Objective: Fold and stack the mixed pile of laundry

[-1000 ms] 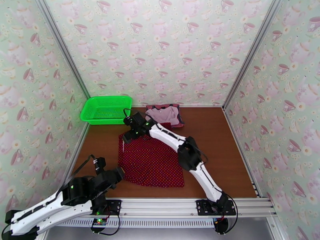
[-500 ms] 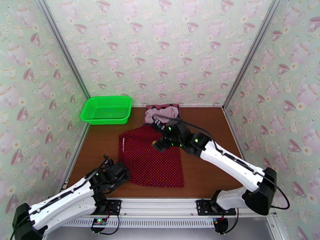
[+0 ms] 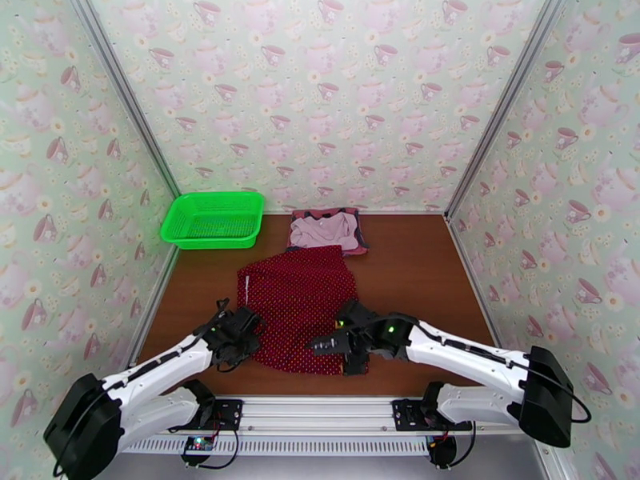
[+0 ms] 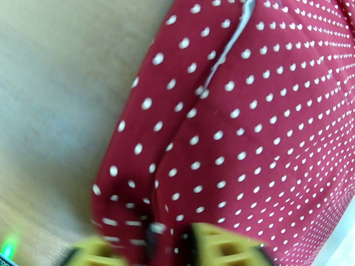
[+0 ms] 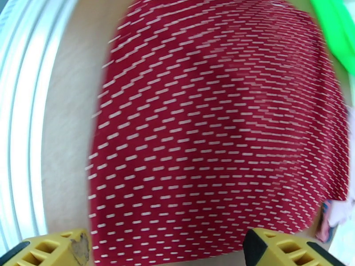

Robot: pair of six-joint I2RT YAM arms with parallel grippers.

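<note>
The right tool (image 3: 334,350) has swung from the far edge of the dotted cloth (image 3: 300,306) to its 5 o'clock corner, fingers spread wide. The left tool (image 3: 240,328) has reached the 7 o'clock corner; blur hides its grip. The cloth lies flat mid-tabletop (image 3: 416,266), seemingly ready for folding.

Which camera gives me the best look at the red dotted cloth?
The top external view: the dotted cloth lies there nearly whole, its outline clear. The left wrist view shows one edge close up; the right wrist view shows most of it, motion-blurred.
</note>
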